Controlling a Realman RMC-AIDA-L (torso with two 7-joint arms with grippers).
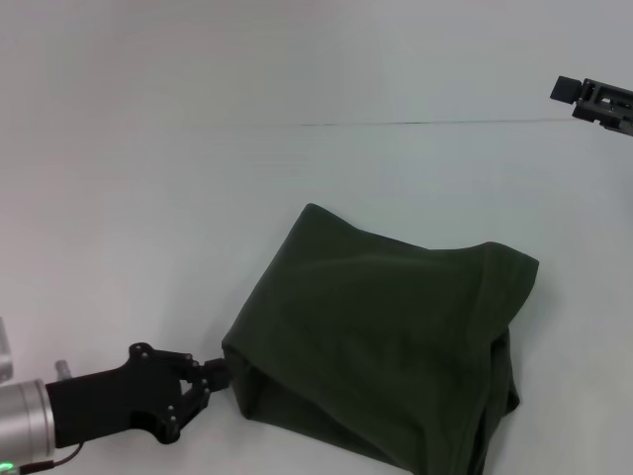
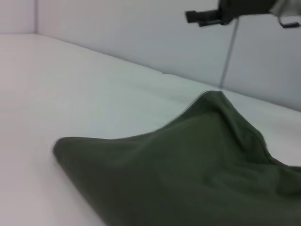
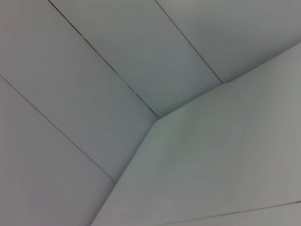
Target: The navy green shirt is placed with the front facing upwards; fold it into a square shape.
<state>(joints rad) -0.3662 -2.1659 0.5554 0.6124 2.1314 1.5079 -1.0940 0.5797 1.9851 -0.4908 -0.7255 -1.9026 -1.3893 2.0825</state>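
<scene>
**Folded green shirt on a white worktop, left pincer at its corner**

A dark olive-green shirt (image 1: 381, 341) lies on a plain white worktop (image 1: 148, 198), near the front edge and a little to the robot's right of centre. It is folded over into a rough four-sided bundle, plain green side up, with no lettering showing. Its right edge is uneven, with loose layers hanging out below the top fold.

The left pincer (image 1: 212, 376), black and reaching in low from the robot's left, meets the shirt's near left corner. Its fingertips sit close together at the fabric edge, but I cannot tell whether they pinch cloth.

The left wrist view shows the shirt (image 2: 197, 174) up close, lifted into a soft ridge.

The right pincer (image 1: 572, 92) hangs raised at the far right, well apart from the shirt; whether its fingers are apart or together cannot be told.
</scene>
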